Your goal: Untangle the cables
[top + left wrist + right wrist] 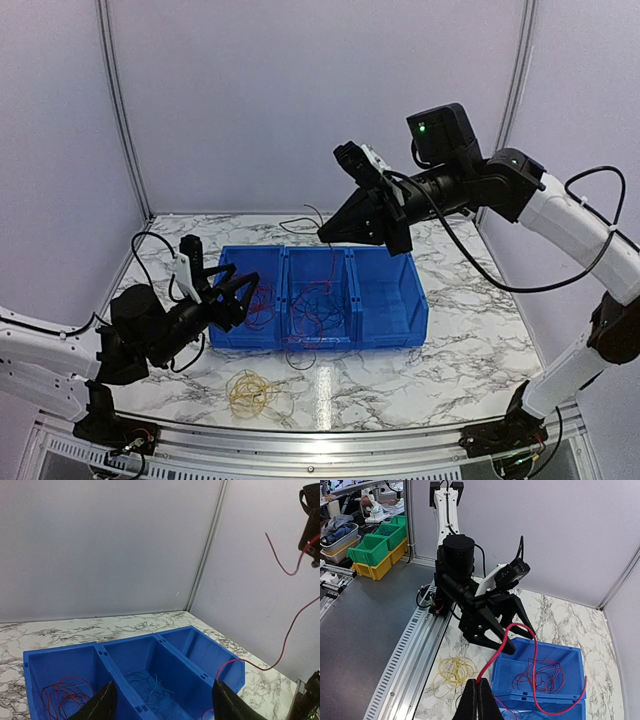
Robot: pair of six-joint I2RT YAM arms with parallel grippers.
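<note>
A blue three-compartment bin (385,300) sits mid-table. Red cables (262,300) lie looped in its left compartment and thin blue cables (150,687) in the middle one. A yellow cable coil (250,392) lies on the table in front. My right gripper (325,237) is raised above the bin, shut on one red cable (506,640) that hangs down into the bin. My left gripper (235,290) is open and empty over the bin's left end. In the left wrist view its fingers (102,702) straddle the bin's rim (130,640).
The free end of the held red cable (298,222) curves in the air above the bin, and a dark loop (300,358) lies just in front of it. A metal rail (415,645) runs along the table's near edge. Green and yellow crates (375,550) stand off the table.
</note>
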